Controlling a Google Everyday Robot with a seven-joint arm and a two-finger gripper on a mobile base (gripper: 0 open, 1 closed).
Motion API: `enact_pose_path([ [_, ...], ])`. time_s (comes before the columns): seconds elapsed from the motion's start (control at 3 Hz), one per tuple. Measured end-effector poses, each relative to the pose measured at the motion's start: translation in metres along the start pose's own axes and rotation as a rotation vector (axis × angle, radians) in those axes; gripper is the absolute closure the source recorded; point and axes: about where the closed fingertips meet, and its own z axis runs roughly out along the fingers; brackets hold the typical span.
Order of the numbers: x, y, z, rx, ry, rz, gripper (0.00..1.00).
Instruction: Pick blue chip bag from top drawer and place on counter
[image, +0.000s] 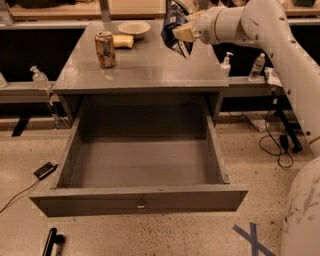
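Observation:
The blue chip bag (175, 27) is a crinkled dark-blue foil bag with white lettering. It hangs above the right rear part of the counter (150, 67), clear of its surface. My gripper (183, 31) reaches in from the right on the white arm and is opening at the bag's right side. The top drawer (140, 200) stands pulled fully open below the counter, and its grey inside holds nothing.
A brownish drink can (105, 49) stands on the counter's left rear. A pale bowl (134, 28) and a yellowish object (122, 41) sit at its back edge. Bottles (226, 63) stand on a low shelf to the right. Cables (277, 150) lie on the floor.

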Motion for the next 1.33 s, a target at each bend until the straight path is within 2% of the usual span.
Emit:
enact_pose_path([
  [0.67, 0.002, 0.0057, 0.0057, -0.012, 0.002, 0.002, 0.05],
  [1.0, 0.0021, 0.0072, 0.0075, -0.015, 0.002, 0.002, 0.0],
  [1.33, 0.0027, 0.0075, 0.0087, -0.021, -0.001, 0.006, 0.0],
])
